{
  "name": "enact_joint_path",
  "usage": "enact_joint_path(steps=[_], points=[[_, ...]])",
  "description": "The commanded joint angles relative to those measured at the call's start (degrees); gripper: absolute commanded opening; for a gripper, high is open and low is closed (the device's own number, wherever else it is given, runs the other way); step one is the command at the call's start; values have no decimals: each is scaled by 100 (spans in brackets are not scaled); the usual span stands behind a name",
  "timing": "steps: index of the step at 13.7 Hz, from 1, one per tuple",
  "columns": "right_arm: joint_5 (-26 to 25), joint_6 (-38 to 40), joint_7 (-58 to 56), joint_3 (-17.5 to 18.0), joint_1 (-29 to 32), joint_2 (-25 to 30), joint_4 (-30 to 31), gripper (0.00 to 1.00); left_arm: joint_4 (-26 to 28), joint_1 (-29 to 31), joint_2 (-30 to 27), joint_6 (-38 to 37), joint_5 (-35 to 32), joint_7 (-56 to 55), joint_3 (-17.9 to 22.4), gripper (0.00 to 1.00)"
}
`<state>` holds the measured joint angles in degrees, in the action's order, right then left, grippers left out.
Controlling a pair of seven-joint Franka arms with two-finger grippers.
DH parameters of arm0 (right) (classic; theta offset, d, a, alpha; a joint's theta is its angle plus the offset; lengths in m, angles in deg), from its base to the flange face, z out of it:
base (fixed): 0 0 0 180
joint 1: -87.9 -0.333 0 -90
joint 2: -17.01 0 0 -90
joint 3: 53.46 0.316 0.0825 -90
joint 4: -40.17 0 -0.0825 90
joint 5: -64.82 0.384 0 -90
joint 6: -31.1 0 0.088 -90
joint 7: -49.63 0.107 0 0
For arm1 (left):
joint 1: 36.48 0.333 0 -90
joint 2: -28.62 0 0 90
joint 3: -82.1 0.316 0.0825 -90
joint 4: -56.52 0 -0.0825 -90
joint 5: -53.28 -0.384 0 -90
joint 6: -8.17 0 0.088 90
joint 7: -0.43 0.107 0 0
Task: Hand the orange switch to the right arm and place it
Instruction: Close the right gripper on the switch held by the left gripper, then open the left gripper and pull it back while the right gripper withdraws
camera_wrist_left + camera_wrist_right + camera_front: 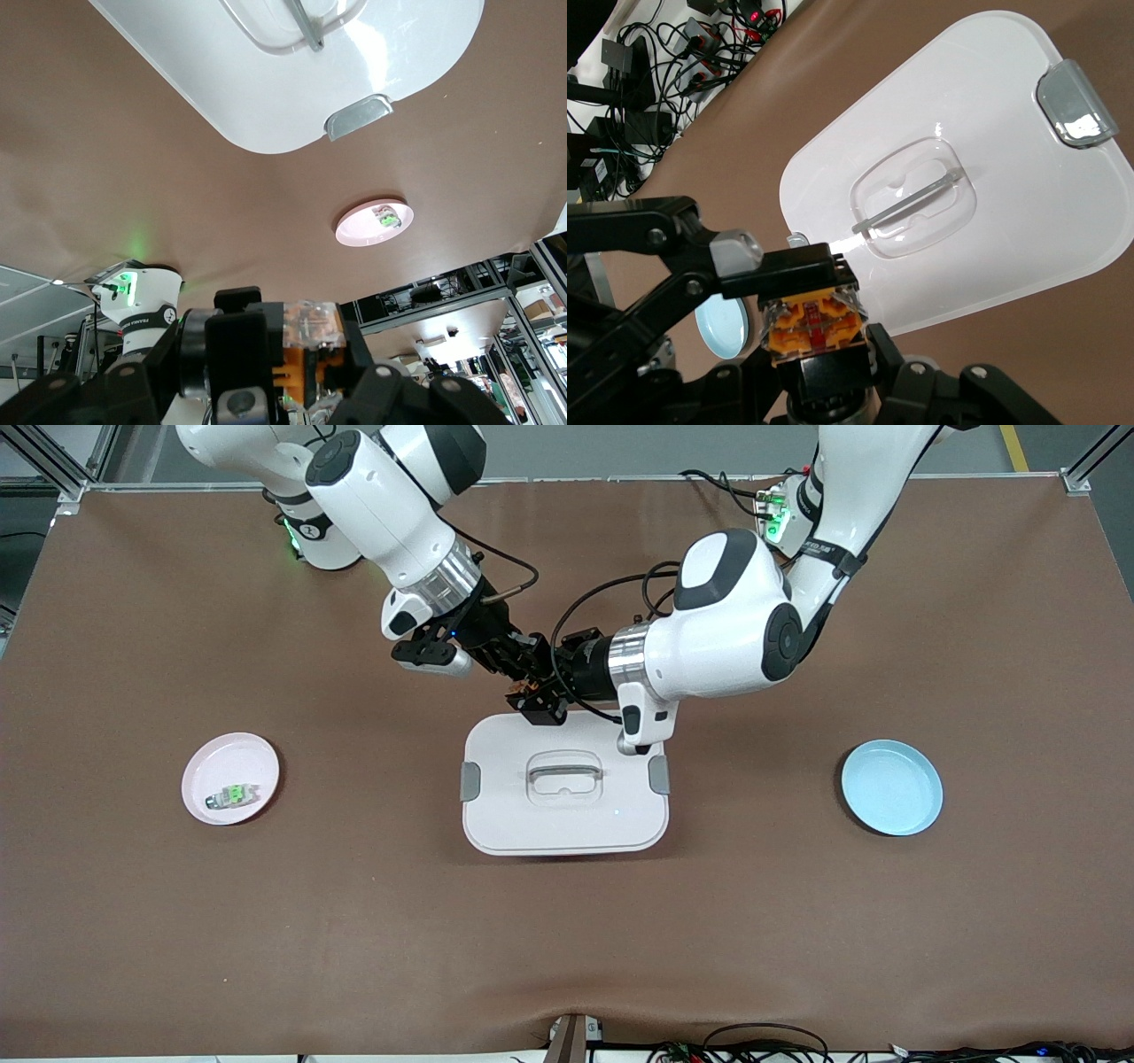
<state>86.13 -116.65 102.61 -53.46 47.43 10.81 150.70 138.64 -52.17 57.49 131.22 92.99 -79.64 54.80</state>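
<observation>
Fingers of left gripper and right gripper: both seem pressed against the orange switch, held aloft between them above the white lid's edge | step: mid-handover | next: left fingers to be released, then switch carried to a plate, likely the blue plate.

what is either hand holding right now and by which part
Both hands, left hand and right hand, clamp the orange switch over the white lid; which part each grips is unclear.
</observation>
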Motion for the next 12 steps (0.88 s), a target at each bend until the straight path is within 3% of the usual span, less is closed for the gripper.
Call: enact_joint_path(steps=[1, 3, 4, 5, 6, 9, 12], points=[[83, 79, 10, -53, -40, 48, -14, 0, -108, -13, 14, 43, 46, -105, 32, 13], [74, 79, 1, -53, -40, 49, -14, 0, -108, -13, 22, 43, 46, -105, 32, 22], [83, 88, 1, -53, -40, 49, -14, 0, -108, -13, 14, 43, 37, -105, 32, 31], [83, 88, 1, -53, -40, 49, -14, 0, -108, -4, 14, 43, 37, -97, 32, 81], [83, 88, -7, -53, -40, 57, -14, 0, -108, 4, 5, 43, 28, -105, 32, 100], [83, 132, -25, -61, -31, 57, -14, 0, -108, 48, -56, 43, 2, -97, 58, 100], [57, 613, -330, -96, 91, 136, -14, 0, -214, 48, -161, 26, -42, -97, 391, 100]])
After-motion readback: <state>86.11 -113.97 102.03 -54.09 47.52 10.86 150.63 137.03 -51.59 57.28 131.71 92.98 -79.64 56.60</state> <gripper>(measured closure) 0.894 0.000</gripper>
